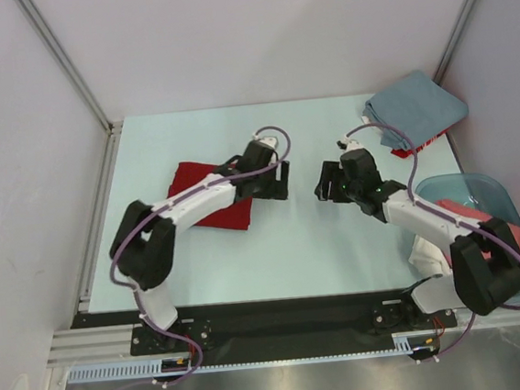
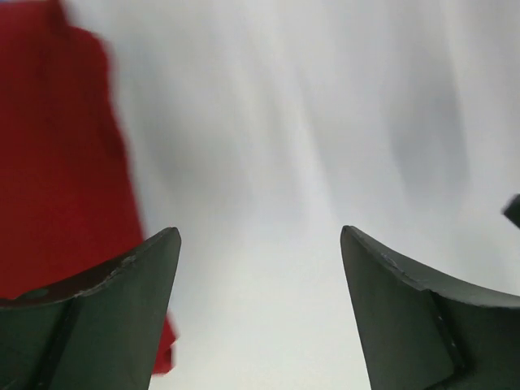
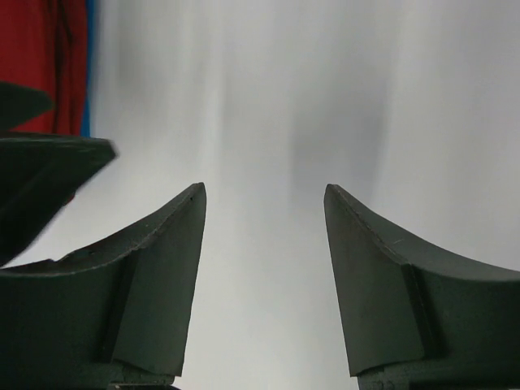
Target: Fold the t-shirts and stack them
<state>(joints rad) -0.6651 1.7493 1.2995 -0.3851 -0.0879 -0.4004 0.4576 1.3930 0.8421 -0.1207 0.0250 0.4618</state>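
A crimson red t-shirt [image 1: 207, 195] lies folded on the table left of centre; its edge shows in the left wrist view [image 2: 57, 162] and far off in the right wrist view [image 3: 41, 57]. My left gripper [image 1: 285, 180] is open and empty just right of the red shirt, over bare table [image 2: 260, 244]. My right gripper [image 1: 320, 185] is open and empty, facing the left one across a small gap [image 3: 264, 195]. A grey-blue t-shirt [image 1: 415, 111] lies folded at the back right, on top of another red one [image 1: 404, 152].
A translucent blue bin [image 1: 491, 186] stands at the right edge with a salmon-pink shirt [image 1: 488, 219] in it. A white cloth [image 1: 426, 255] lies by the right arm's base. White walls enclose the table on three sides.
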